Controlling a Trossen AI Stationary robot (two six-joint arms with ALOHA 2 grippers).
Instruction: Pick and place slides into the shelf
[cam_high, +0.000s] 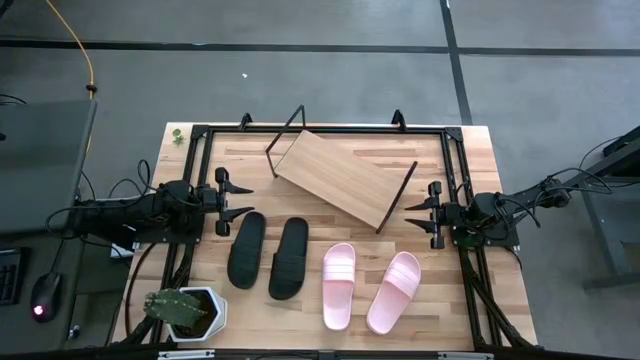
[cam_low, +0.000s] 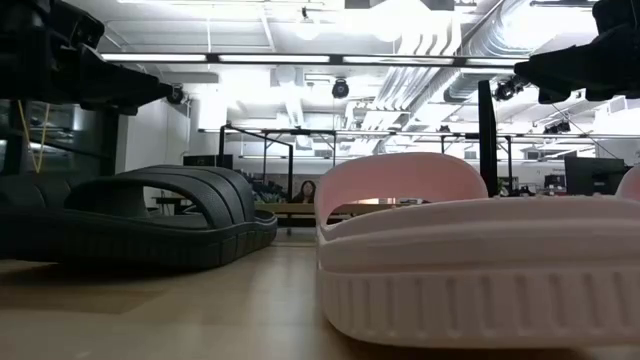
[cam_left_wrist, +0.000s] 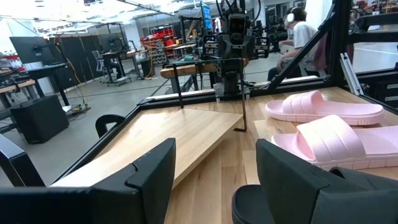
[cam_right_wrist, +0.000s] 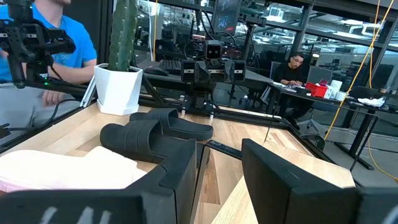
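Two black slides (cam_high: 246, 249) (cam_high: 290, 257) lie soles down side by side left of the table's middle. Two light pink slides (cam_high: 338, 284) (cam_high: 394, 291) lie to their right, nearer the near edge. The shelf (cam_high: 341, 177), a light wooden board with thin black wire end frames, stands askew toward the far side. My left gripper (cam_high: 233, 200) hovers open near the left edge, beside the far end of the leftmost black slide. My right gripper (cam_high: 421, 216) waits open near the right edge, just right of the shelf's near end frame. Neither touches anything.
A white pot with a green cactus (cam_high: 184, 312) stands at the near left corner. A black metal frame (cam_high: 320, 129) borders the table's far and side edges. Bare tabletop (cam_high: 250, 160) lies left of the shelf. People sit at desks in the room beyond.
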